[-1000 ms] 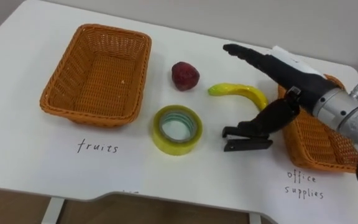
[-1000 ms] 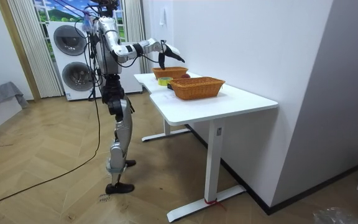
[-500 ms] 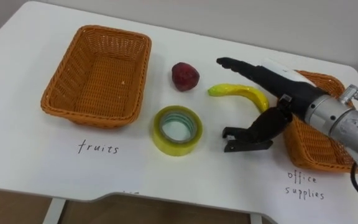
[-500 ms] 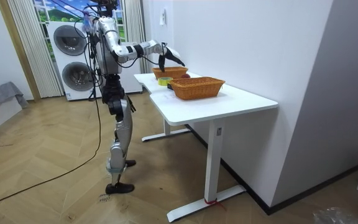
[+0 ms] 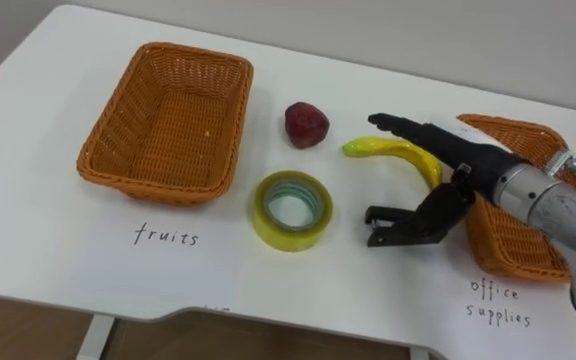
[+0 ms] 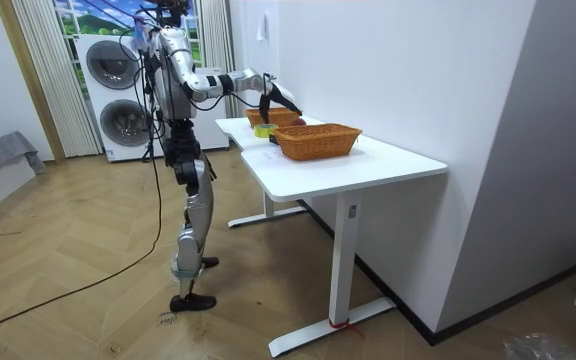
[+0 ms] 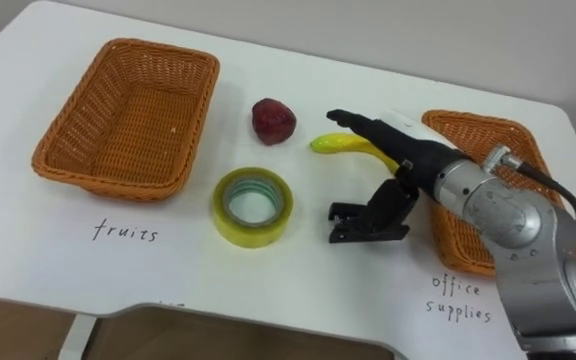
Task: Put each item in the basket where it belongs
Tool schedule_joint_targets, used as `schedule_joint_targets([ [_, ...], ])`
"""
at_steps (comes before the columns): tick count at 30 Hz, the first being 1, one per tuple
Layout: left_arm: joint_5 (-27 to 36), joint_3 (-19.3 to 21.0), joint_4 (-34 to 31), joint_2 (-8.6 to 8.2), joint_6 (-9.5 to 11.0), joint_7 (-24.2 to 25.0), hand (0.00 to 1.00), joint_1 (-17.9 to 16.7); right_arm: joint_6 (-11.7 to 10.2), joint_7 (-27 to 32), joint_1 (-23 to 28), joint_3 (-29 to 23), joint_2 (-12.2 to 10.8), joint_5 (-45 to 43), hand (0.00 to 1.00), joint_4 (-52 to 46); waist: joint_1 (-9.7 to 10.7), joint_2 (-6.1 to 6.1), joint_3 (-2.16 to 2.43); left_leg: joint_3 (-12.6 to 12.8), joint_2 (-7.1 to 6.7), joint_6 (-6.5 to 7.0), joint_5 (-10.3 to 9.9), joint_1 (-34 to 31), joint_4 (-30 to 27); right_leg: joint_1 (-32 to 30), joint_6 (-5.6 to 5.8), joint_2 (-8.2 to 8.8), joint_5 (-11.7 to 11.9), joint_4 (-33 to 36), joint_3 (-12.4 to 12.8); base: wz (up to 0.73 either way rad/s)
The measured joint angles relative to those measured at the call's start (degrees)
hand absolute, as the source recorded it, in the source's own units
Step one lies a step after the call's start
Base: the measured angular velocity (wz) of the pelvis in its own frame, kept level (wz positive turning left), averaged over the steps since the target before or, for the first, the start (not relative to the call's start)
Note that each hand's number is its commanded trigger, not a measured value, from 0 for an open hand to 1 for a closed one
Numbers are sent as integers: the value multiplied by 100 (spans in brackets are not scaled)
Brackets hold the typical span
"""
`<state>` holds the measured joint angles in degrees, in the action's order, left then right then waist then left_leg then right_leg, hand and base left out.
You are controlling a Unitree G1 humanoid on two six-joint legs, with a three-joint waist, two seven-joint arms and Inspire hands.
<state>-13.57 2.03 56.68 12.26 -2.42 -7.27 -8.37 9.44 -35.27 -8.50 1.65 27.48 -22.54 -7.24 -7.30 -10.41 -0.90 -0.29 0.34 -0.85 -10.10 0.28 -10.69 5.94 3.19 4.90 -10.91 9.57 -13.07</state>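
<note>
My right hand (image 5: 465, 160) reaches in from the right with its fingers straight and open, stretched over the yellow banana (image 5: 380, 148). Its thumb points down onto a black clip-like office item (image 5: 396, 228) lying on the white table (image 5: 48, 260); it does not grip the item. A roll of yellow tape (image 5: 292, 210) lies flat in the middle. Just behind the tape sits a dark red fruit (image 5: 306, 124). The orange wicker basket (image 5: 103, 152) at the left is labelled fruits. Partly hidden behind my arm at the right is a second wicker basket (image 5: 524, 258), labelled office supplies.
The table's front edge (image 5: 268, 325) runs close below the tape and the handwritten labels. In the room view I stand at the table's (image 6: 368, 160) long side with my right arm (image 6: 230, 82) stretched over it, and two stacked washing machines (image 6: 113, 90) are behind me.
My right hand has come lower and drawn back a little over the banana, thumb still at the black item. The whole eye view has shifted slightly; the things on the table lie as before.
</note>
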Motion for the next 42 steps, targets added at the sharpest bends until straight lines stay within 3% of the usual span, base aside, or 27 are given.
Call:
schedule_joint_targets([
  [9,-6,2,-203,-6,-20,6,0,-20,100,-1,-33,0,0,-284,0,281,-104,-96,-35,-9,3,0,0,-18,-5,-7,0,1,0,0,-66,0],
  [26,-48,-2,-282,-7,-20,4,0,-15,193,-119,-148,0,-15,-511,0,518,-112,-95,-38,-12,5,0,0,-68,-5,-47,0,1,0,-4,-112,0],
  [36,-65,4,-280,-13,-24,0,0,-9,199,-304,-146,167,-59,-538,0,526,-129,-35,-78,-8,5,0,0,-109,-12,-93,0,1,0,-2,-114,0],
  [42,-79,-3,-288,-16,-25,-3,0,15,264,-294,-144,231,-308,-749,0,728,-162,-30,-72,5,6,0,0,-101,-10,-95,-1,4,1,-1,-108,0],
])
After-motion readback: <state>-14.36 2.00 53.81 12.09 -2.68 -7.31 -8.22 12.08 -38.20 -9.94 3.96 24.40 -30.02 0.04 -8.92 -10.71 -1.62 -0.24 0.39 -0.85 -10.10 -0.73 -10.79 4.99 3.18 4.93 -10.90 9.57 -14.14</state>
